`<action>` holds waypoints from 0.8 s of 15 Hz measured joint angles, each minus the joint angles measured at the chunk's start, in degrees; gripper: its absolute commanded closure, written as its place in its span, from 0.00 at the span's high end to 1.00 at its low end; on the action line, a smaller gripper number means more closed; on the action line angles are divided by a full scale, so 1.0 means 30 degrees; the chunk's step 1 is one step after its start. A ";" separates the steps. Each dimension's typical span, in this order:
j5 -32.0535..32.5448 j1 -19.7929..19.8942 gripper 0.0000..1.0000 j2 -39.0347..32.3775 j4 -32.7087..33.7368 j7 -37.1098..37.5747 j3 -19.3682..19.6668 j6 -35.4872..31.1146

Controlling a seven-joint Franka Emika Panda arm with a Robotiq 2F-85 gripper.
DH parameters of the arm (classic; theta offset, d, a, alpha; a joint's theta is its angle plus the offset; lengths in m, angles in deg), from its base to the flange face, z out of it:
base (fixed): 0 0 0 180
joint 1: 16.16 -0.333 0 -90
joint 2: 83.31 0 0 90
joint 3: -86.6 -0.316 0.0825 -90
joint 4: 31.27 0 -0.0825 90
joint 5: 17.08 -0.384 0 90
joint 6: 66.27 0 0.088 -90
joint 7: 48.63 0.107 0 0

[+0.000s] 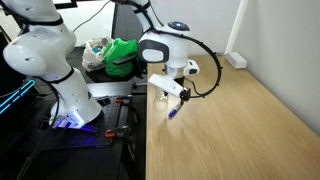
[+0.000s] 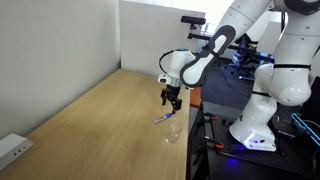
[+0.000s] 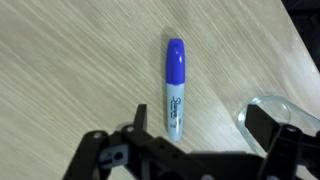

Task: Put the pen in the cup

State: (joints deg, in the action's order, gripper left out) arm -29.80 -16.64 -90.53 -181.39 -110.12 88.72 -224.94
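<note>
The pen (image 3: 176, 85) lies flat on the wooden table (image 3: 60, 60), with its blue cap pointing away from me and its grey barrel towards me. It also shows in both exterior views (image 1: 172, 112) (image 2: 162, 118). My gripper (image 3: 203, 122) hovers just above it with the fingers wide open; the barrel end lies between them, nearer one finger. The gripper also shows in both exterior views (image 1: 177, 99) (image 2: 171, 102). The clear cup (image 3: 272, 104) stands beside the pen, partly hidden behind my other finger, and it shows faintly in an exterior view (image 2: 173, 131).
The pen and cup are near the table's edge (image 2: 188, 140), next to my own white robot arm (image 1: 60, 70) on its stand. A green bag (image 1: 120, 55) sits behind. A white power strip (image 1: 236, 60) (image 2: 12, 148) lies at the far side by the wall.
</note>
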 measured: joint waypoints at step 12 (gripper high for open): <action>0.1286 0.2109 0.94 -0.4284 0.3144 -0.1410 -0.1578 0.0000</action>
State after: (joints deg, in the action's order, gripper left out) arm -25.95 -10.31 -103.39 -171.96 -114.35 83.99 -224.93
